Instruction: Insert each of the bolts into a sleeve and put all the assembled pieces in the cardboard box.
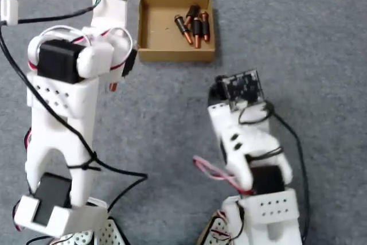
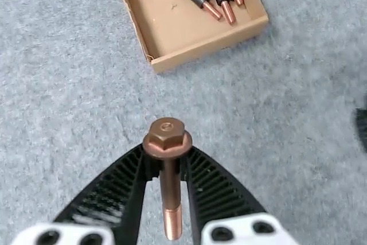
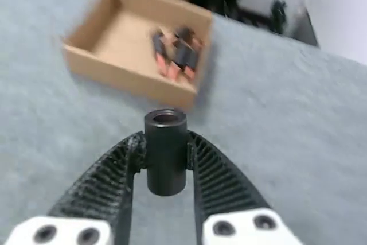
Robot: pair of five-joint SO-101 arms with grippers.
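My left gripper [image 2: 166,167] is shut on a copper bolt [image 2: 168,164], hex head toward the cardboard box [image 2: 172,50] and threaded end toward the wrist. In the high view this gripper [image 1: 123,70] hangs just left of the box [image 1: 148,27], the bolt tip [image 1: 113,86] showing below it. My right gripper [image 3: 166,153] is shut on a black sleeve [image 3: 166,152], held upright with its open bore facing up. In the high view that gripper [image 1: 221,87] sits below the box. Several assembled bolt-and-sleeve pieces [image 1: 194,24] lie in the box's right half.
Grey carpet-like cloth [image 1: 321,55] covers the table. The left arm's white body [image 1: 63,113] and its cables [image 1: 114,170] fill the left side; the right arm's base [image 1: 264,199] stands at the lower right. A pink-red wire [image 1: 209,170] loops beside it.
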